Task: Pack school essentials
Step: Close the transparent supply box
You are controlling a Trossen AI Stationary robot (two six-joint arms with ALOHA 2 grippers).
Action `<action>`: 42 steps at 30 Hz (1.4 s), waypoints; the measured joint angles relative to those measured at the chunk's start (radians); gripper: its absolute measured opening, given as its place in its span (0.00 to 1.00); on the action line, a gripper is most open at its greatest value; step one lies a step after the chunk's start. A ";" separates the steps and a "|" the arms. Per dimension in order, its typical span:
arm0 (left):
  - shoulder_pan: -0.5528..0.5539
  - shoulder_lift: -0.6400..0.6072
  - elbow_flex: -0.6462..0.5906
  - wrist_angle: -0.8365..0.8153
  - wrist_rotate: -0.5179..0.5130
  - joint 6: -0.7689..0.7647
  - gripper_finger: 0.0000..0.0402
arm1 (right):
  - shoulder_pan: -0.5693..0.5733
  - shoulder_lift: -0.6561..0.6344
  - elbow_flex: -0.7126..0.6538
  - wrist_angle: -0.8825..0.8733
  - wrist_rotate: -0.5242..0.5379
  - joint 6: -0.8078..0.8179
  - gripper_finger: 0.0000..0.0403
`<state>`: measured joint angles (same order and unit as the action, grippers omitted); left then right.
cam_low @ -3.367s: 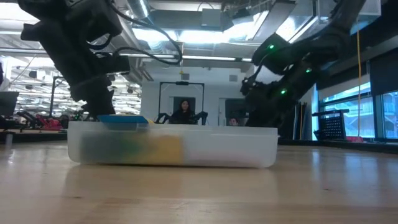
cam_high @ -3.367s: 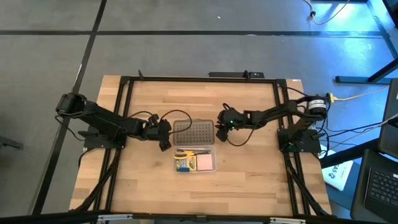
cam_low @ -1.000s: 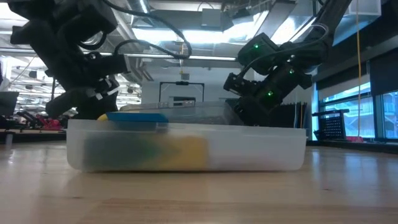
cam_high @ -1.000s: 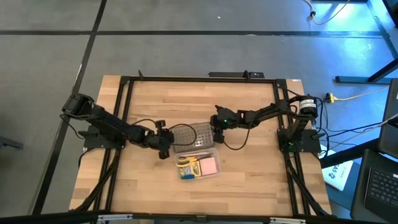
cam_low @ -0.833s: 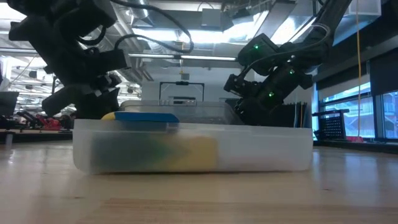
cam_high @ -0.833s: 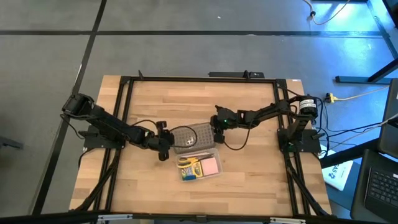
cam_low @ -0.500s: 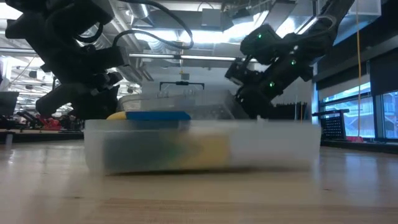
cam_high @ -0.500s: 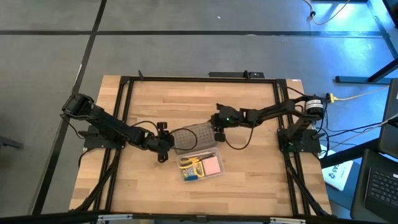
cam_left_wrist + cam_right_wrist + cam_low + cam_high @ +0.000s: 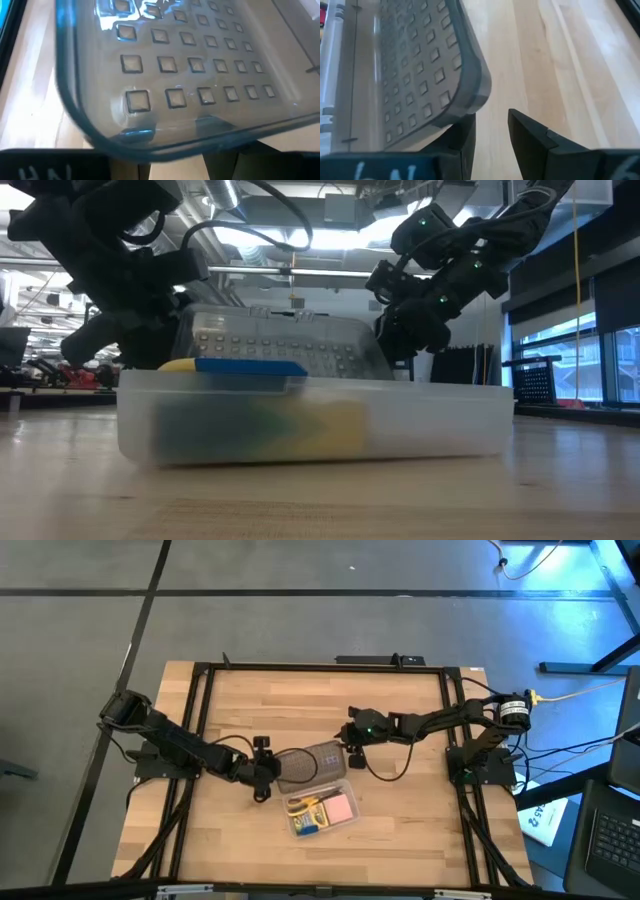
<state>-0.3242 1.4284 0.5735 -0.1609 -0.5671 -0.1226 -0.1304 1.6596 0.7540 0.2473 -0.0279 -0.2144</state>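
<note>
We see the left gripper [image 9: 264, 772] and the right gripper [image 9: 349, 750] at opposite ends of the grey perforated plastic lid [image 9: 309, 762], fingers part open at its edges, holding it tilted over the back of the clear plastic case [image 9: 322, 810] on the wooden bench [image 9: 400, 820]. Inside the case lie the yellow-handled scissors [image 9: 303, 804], the pink square sticky-note pad [image 9: 340, 806] and the green-and-yellow crayon box [image 9: 304, 824].

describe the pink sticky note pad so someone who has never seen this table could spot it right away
On the wooden table, midway between the two arms, sits a clear plastic case with its grey perforated lid raised. The pink sticky-note pad lies inside it, the only flat pink square, beside the yellow-handled scissors.
</note>
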 joint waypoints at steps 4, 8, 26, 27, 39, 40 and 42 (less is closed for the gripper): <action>-0.015 0.000 0.018 -0.002 -0.019 0.019 0.34 | 0.004 0.000 0.000 -0.003 -0.001 -0.001 0.29; -0.030 0.000 0.052 -0.003 -0.020 0.081 0.34 | 0.004 -0.008 -0.001 -0.004 0.002 -0.002 0.29; -0.091 0.000 0.179 -0.001 -0.017 0.206 0.34 | 0.009 -0.128 -0.002 -0.107 0.012 0.005 0.29; -0.095 0.000 0.182 -0.001 -0.017 0.206 0.34 | 0.013 -0.128 -0.002 -0.104 0.011 0.005 0.29; -0.110 0.000 0.182 0.083 0.042 0.264 0.34 | 0.046 -0.165 -0.002 -0.116 0.087 0.000 0.29; -0.110 0.000 0.182 0.093 0.042 0.273 0.34 | 0.046 -0.171 -0.002 -0.115 0.087 0.000 0.29; -0.109 0.000 0.182 0.115 0.057 0.293 0.34 | 0.046 -0.185 -0.002 -0.117 0.087 -0.001 0.29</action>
<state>-0.4334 1.4288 0.7559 -0.0463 -0.5102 0.1709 -0.0841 1.4744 0.7521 0.1304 0.0593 -0.2150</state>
